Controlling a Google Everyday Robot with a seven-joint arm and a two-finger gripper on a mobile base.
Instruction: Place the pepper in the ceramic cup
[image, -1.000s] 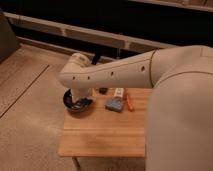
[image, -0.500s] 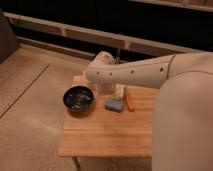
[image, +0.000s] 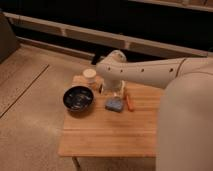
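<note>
Holds gripper (image: 113, 90), apparently spread wide, well above tabletop (image: 110, 136) between ceramic cup (image: 89, 75) and pepper (image: 129, 103) beside blue-grey block (image: 114, 104).

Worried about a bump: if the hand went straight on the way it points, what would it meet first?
The hand would likely meet the wooden table between the ceramic cup and blue-grey block; depth unclear.

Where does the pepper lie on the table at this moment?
In the camera view the pepper lies on the wooden table, just right of the blue-grey block; the gripper hangs just behind that block, right of the ceramic cup.
</note>
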